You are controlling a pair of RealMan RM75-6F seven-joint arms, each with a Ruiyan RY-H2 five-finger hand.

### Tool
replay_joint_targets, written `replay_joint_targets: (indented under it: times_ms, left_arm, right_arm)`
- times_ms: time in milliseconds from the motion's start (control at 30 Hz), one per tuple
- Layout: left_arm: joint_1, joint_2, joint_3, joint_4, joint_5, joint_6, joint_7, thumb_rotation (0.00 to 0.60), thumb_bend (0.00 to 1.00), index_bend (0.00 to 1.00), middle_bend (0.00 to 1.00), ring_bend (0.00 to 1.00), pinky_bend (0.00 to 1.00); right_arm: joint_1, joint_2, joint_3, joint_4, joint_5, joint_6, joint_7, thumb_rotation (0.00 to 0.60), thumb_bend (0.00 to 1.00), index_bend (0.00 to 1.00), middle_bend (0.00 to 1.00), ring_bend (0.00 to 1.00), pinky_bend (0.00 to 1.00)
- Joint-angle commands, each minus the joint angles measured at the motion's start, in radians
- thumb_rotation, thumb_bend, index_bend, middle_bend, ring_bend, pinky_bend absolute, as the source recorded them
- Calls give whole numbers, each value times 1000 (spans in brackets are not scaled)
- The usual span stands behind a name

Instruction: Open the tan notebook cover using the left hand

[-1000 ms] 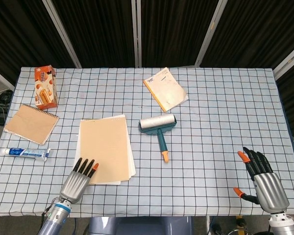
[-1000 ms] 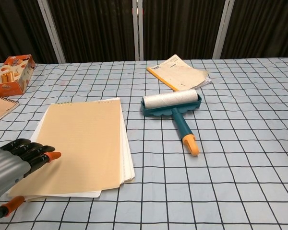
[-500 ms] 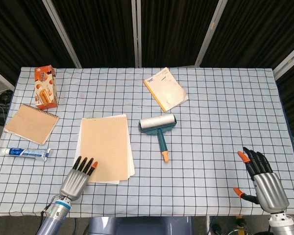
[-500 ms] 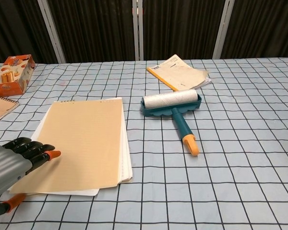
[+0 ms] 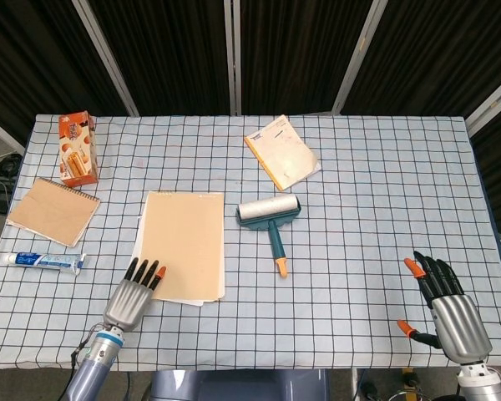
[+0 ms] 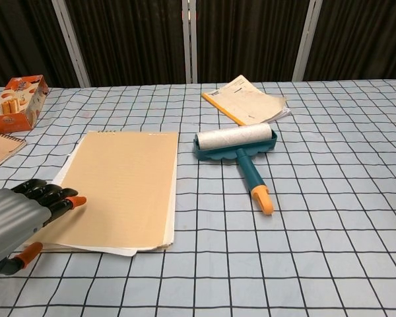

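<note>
The tan notebook (image 5: 184,245) lies flat and closed on the checked tablecloth, left of centre, with white pages showing along its left and near edges. In the chest view the notebook (image 6: 119,188) reaches toward the near left. My left hand (image 5: 134,294) lies palm down at its near left corner, fingers stretched out and fingertips (image 6: 71,200) touching the cover's edge. It grips nothing. My right hand (image 5: 447,305) is held above the near right of the table, fingers spread and empty, far from the notebook.
A teal lint roller (image 5: 270,219) lies just right of the notebook. A yellow booklet (image 5: 281,152) sits behind it. An orange box (image 5: 77,148), a small spiral-bound tan pad (image 5: 53,210) and a toothpaste tube (image 5: 43,261) lie at the left.
The tan notebook has slid a little away from me and turned slightly, its pages now squarer under the cover. My left hand followed forward, fingertips on the corner. The right hand stayed still.
</note>
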Motion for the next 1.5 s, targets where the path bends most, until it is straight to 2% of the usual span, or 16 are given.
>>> replay_joint_targets:
  times_ms: [33,267,367,400,467,533,600,733,867,1200,1500]
  left_arm:
    - [-6,-1,-7,-1,-11,-2,4,600,666,0,0,0,0]
    - [-25,-6,-28,9,-35,-3,15,600,730,0,0,0,0]
    - [-31,-10,-37,18,-36,5,8,600,731,46,0,0,16]
    - [-32,-12,-39,20,-34,10,2,600,731,98,7,16,45]
    - [-33,-15,-43,27,-22,20,-13,600,731,242,90,105,130]
    - [-34,-19,-43,42,13,45,-36,600,731,446,269,260,231]
    - [-33,-25,-40,59,52,70,-67,600,731,562,377,347,280]
    - [-33,-22,-28,87,104,93,-116,600,731,685,490,438,331]
    - [-30,-10,-22,84,131,108,-146,600,731,725,526,464,336]
    - [-18,63,2,38,195,144,-181,600,731,729,529,466,336]
    - [-1,139,52,12,259,154,-236,600,731,729,529,466,336]
  right_arm:
    - [0,0,0,0,0,0,0,600,59,47,0,0,0]
    - [0,0,0,0,2,0,4,600,59,47,0,0,0]
    - [0,1,0,0,1,0,4,600,59,52,0,0,0]
    - [0,1,0,-1,1,0,5,600,60,56,0,0,0]
    - [0,2,0,-1,4,-1,6,600,60,60,0,0,0]
    - [0,4,1,-2,6,-2,8,600,60,62,0,0,0]
    - [0,5,1,-3,6,-1,10,600,59,62,0,0,0]
    - [-1,7,0,-5,2,3,14,600,60,62,0,0,0]
    - [-1,8,0,-5,5,1,16,600,59,62,0,0,0]
    - [0,8,-2,-6,4,-3,14,600,59,62,0,0,0]
    - [-1,7,-4,-7,5,-6,6,600,60,62,0,0,0]
